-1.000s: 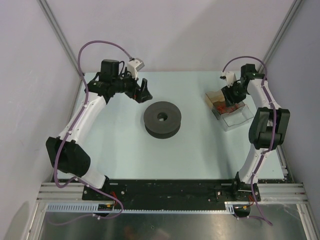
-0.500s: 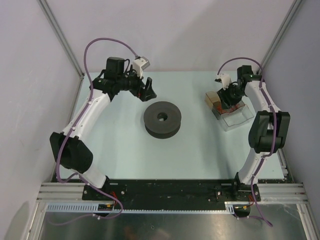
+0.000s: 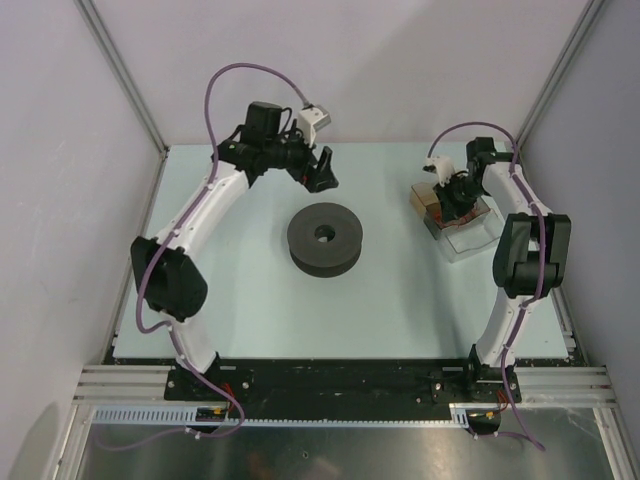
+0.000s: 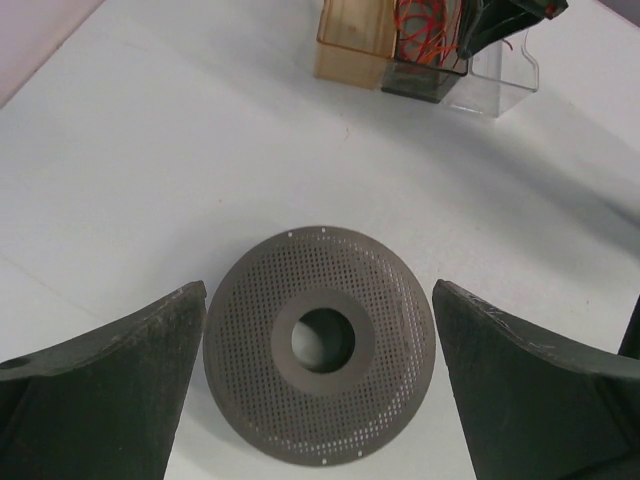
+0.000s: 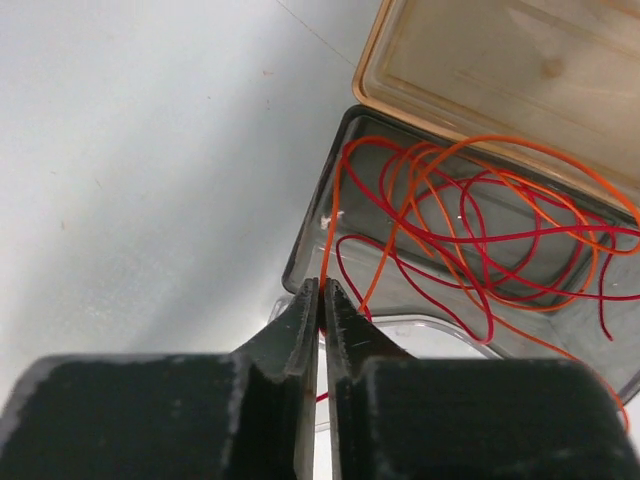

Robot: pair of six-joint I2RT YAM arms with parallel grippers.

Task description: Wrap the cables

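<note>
Counter [image 3: 250, 300]: pale, walled on three sides, arm bases along the near edge.

Left arm [image 3: 205, 215]: stretched toward the far side, wrist bent in toward centre. Right arm [image 3: 520, 250]: folded up at the right edge, wrist reaching left over the boxes.

Spool [image 3: 325, 238]: dark grey, lies flat near mid-counter. In the left wrist view its top flange [image 4: 320, 385] is perforated all over, with a round centre hole.

Boxes, far right of the counter, well apart from the spool: a smoky dark tub [image 5: 318, 215], an amber box standing open at its far edge, and a clear tray [image 3: 478, 235] just beside the tub on the near-right side. The top view shows the amber box [image 3: 424, 199] as the leftmost of the group.

Left hand [image 3: 322, 175]: above the counter just beyond the spool. Fingers [image 4: 120, 380] are spread wide with nothing between them. The spool appears below, framed in the gap.

Right hand [image 5: 320, 287]: over the near-left corner of the tub, fingers pressed together. One orange strand runs down into the seam at the tips, so it appears pinched there.

Cables [image 5: 478, 232]: thin red and orange wires in loose loops, lying inside the smoky tub, apart from the strand led up to the right hand. The left wrist view shows the same tangle [image 4: 425, 25] in the distance.
</note>
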